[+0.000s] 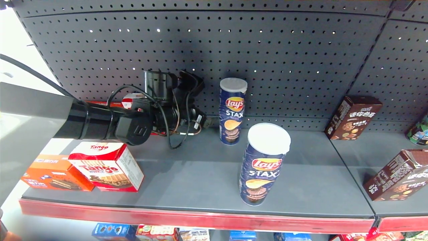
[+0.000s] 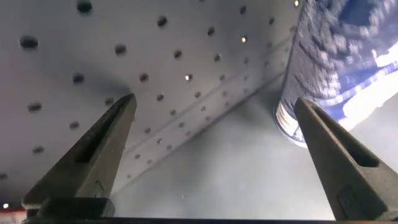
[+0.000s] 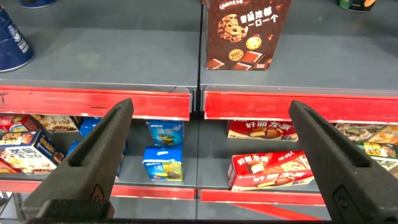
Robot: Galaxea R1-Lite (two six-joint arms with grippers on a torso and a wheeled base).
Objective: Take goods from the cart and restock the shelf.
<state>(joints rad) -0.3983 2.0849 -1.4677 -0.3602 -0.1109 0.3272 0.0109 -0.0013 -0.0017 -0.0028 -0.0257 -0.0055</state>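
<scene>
Shelf [image 1: 200,174], L to R: orange box [image 1: 55,175] and red-white wafer box [image 1: 110,169] at front-left, touching. Behind them the L arm lies over the shelf toward the pegboard [image 1: 234,50]. L pincer [image 2: 214,99] is released, jaws wide, nothing between. Rear chips can [image 1: 232,110] stands upright just beside one finger. Front chips can [image 1: 264,164] is upright nearer the edge, apart from the rear one. Brown cookie box [image 1: 353,117] is in the next bay. R pincer [image 3: 210,102] is released, empty, facing the red front lip [image 3: 62,99].
</scene>
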